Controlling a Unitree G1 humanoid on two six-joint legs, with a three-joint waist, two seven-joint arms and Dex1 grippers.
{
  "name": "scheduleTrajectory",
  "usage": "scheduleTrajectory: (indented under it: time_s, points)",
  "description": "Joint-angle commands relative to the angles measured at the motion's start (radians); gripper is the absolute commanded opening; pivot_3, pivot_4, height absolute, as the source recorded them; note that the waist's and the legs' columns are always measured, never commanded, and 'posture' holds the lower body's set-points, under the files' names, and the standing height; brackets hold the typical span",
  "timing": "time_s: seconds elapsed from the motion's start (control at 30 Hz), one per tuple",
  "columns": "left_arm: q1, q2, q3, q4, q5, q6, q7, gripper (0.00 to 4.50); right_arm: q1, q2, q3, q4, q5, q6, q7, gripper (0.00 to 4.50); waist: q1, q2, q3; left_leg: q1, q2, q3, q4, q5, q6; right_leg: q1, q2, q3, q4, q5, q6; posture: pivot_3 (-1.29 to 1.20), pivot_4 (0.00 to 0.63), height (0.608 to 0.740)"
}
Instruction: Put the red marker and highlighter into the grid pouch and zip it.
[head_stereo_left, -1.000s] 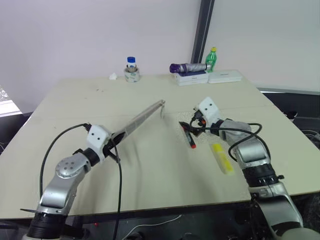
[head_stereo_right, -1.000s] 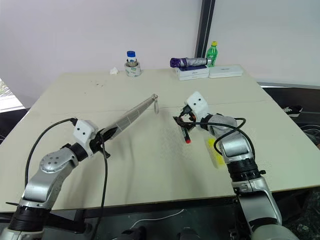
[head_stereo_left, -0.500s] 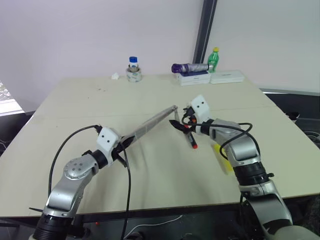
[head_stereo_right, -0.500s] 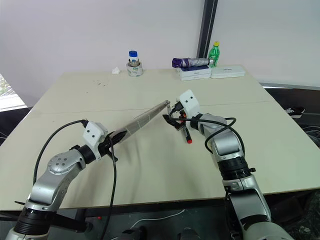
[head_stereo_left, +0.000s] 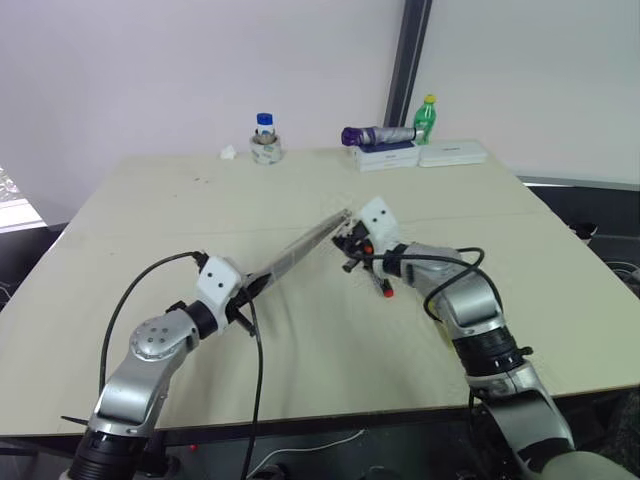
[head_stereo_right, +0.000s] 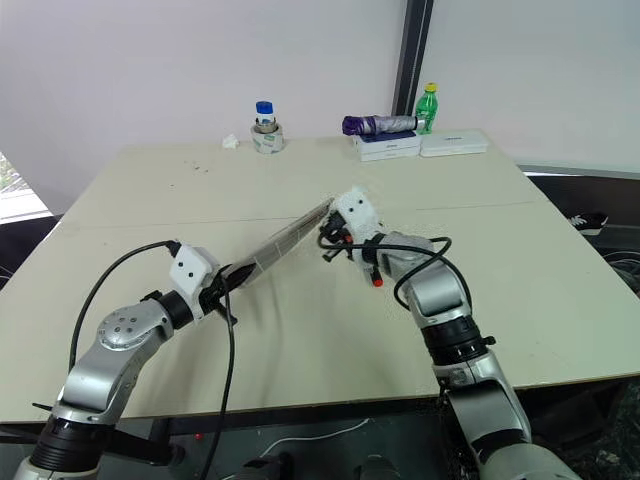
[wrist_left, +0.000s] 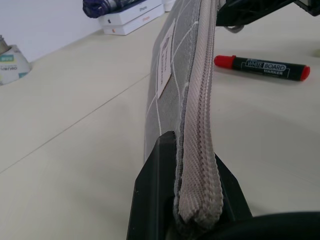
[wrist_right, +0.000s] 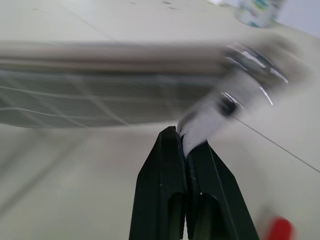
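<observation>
Jaws first: our left gripper is clenched on the near end of the grid pouch, holding it off the surface edge-on, zipper seam up, so it runs as a stiff bar away from that arm toward the right one. Our right gripper is pinched tight on the pale zipper pull tab at the pouch's far end — the right wrist view shows the tab squeezed between the two black fingers, with the metal slider just beyond.

We hold it this way for a reason: one arm anchors the fabric so the other can draw the slider along a taut seam instead of dragging the whole pouch. In the left wrist view the teeth look closed along the stretch we can see, so we judge the step in hand is opening the pouch.

Neither pen is inside yet. The red marker lies flat on the surface just beside the pouch's far end, below our right gripper. The highlighter shows as a sliver of yellow behind our right forearm, farther toward the robot's right.

At the far edge stand a small jar, a green bottle and white boxes, well apart from the work.
</observation>
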Motion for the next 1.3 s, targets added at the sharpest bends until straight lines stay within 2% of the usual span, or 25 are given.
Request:
scheduleTrajectory:
  time_s: [0.03, 0.33, 0.77, 0.87, 1.03, 1.17, 1.3]
  points:
    - [-0.032, -0.021, -0.009, -0.013, 0.026, -0.017, 0.027, 0.00, 0.010, 0.036, 0.102, -0.110, -0.005, 0.009, 0.026, 0.03, 0.001, 0.000, 0.000, 0.000, 0.000, 0.000, 0.000, 0.000, 0.000, 0.000, 0.000, 0.000, 0.000, 0.000, 0.000, 0.00, 0.150, 0.740]
    - [-0.055, -0.083, -0.033, -0.009, 0.060, -0.003, 0.070, 0.00, 0.023, 0.101, 0.262, -0.197, -0.003, 0.022, 0.073, 0.03, 0.001, 0.000, 0.000, 0.000, 0.000, 0.000, 0.000, 0.000, 0.000, 0.000, 0.000, 0.000, 0.000, 0.000, 0.000, 0.00, 0.150, 0.740]
    - [-0.083, -0.143, -0.031, 0.020, 0.102, 0.005, 0.138, 0.00, 0.020, 0.091, 0.255, -0.217, 0.009, 0.033, 0.110, 0.03, 0.001, 0.000, 0.000, 0.000, -0.001, -0.001, 0.000, 0.000, 0.000, 0.000, 0.000, 0.000, 0.000, 0.000, 0.000, 0.00, 0.150, 0.740]
    - [-0.084, -0.147, -0.028, 0.022, 0.108, 0.003, 0.137, 0.00, 0.015, 0.067, 0.215, -0.236, 0.039, 0.062, 0.133, 0.87, 0.001, 0.000, 0.000, 0.000, -0.001, -0.001, 0.000, 0.000, 0.000, 0.000, 0.000, 0.000, 0.000, 0.000, 0.000, 0.00, 0.150, 0.740]
    - [-0.090, -0.127, -0.006, 0.041, 0.118, -0.012, 0.137, 0.00, 0.050, -0.055, 0.122, -0.305, 0.031, 0.109, 0.122, 3.31, 0.007, 0.000, 0.000, 0.000, -0.001, -0.001, 0.000, 0.000, 0.000, 0.000, 0.000, 0.000, 0.000, 0.000, 0.000, 0.00, 0.150, 0.740]
    - [-0.093, -0.109, 0.018, 0.069, 0.130, -0.028, 0.150, 0.00, 0.104, -0.160, 0.061, -0.341, 0.031, 0.165, 0.102, 3.31, 0.019, -0.001, 0.000, 0.000, -0.001, 0.000, 0.000, 0.000, 0.000, 0.001, -0.001, -0.001, -0.001, 0.000, 0.000, 0.00, 0.150, 0.740]
    - [-0.088, -0.099, 0.027, 0.098, 0.135, -0.050, 0.153, 0.00, 0.127, -0.203, -0.034, -0.192, -0.029, 0.187, -0.018, 3.31, 0.025, -0.001, 0.000, 0.000, -0.001, 0.000, 0.000, 0.000, 0.000, 0.001, 0.000, 0.000, -0.001, 0.000, 0.000, 0.00, 0.150, 0.740]
